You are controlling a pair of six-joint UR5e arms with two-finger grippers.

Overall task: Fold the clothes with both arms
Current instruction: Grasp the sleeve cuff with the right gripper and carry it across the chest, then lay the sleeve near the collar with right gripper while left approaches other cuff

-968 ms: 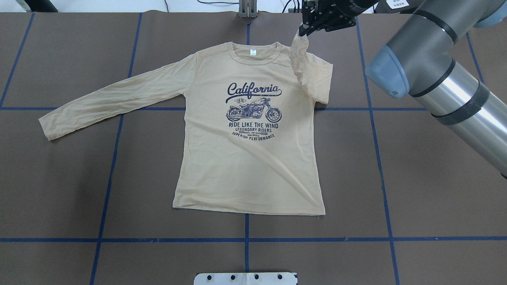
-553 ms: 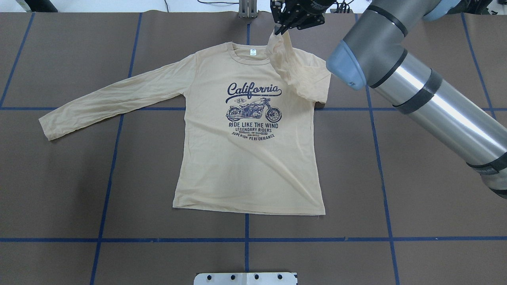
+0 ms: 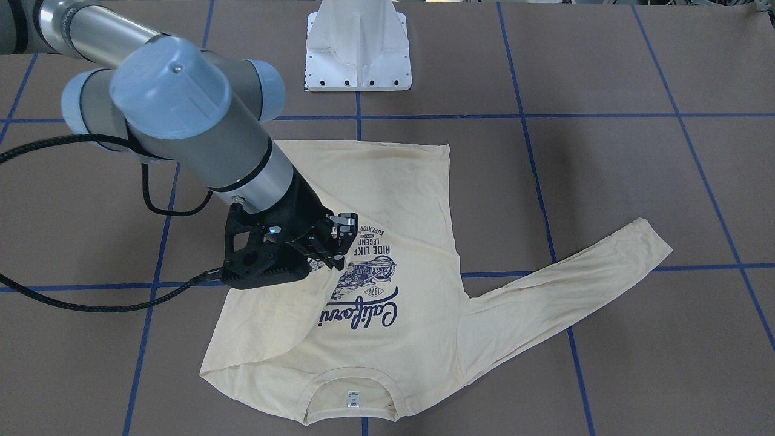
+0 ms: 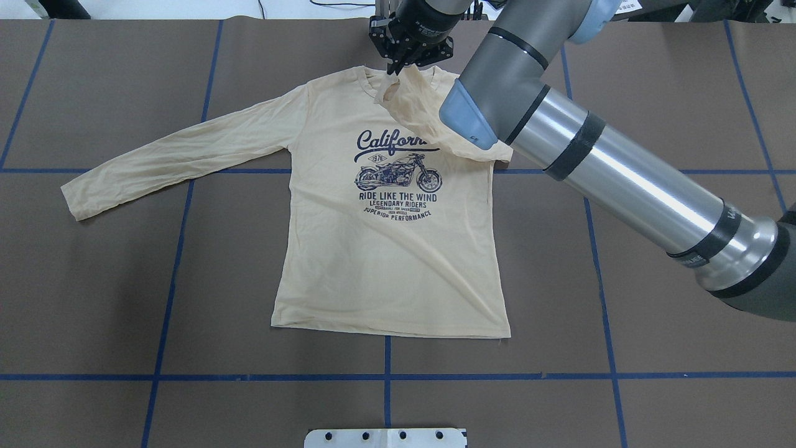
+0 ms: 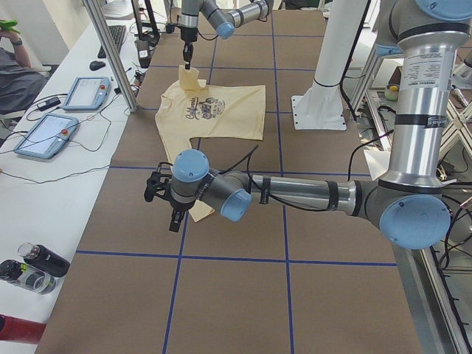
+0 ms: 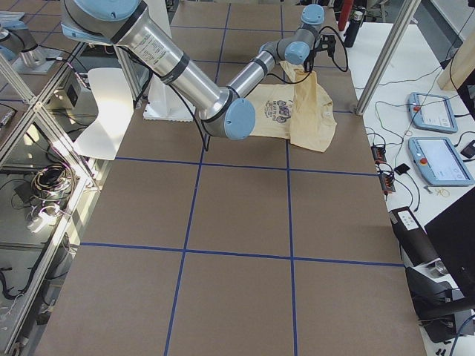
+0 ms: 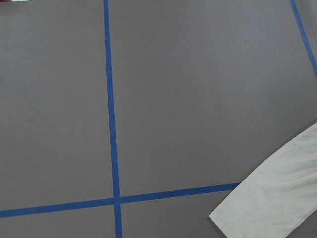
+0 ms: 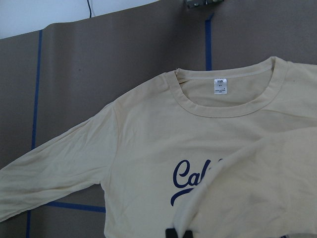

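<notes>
The cream-yellow long-sleeved T-shirt [image 4: 385, 261] lies flat, print up, on the brown table; it also shows in the front view [image 3: 399, 200]. My right gripper [image 4: 398, 66] is shut on the cuff of the shirt's right sleeve [image 4: 426, 115]. It holds the cuff above the neckline, and the sleeve drapes across the shoulder and the end of the "California" print. The right wrist view shows the neck label [image 8: 220, 85] and the held sleeve [image 8: 257, 188]. The left sleeve [image 4: 180, 152] lies stretched out. My left gripper [image 5: 175, 220] hovers near that sleeve's cuff [image 7: 272, 198]; it is open.
The white pedestal base [image 3: 357, 48] stands at the robot's side of the table. Blue tape lines [image 4: 385, 376] cross the brown table cover. A metal post [image 4: 388, 12] stands at the far edge. Tablets [image 5: 46, 133] and bottles [image 5: 33, 265] lie on the side desk.
My right gripper has carried the sleeve cuff leftward, from over the right shoulder to over the neckline. The sleeve now covers the end of the print. The shirt's body has not moved.
</notes>
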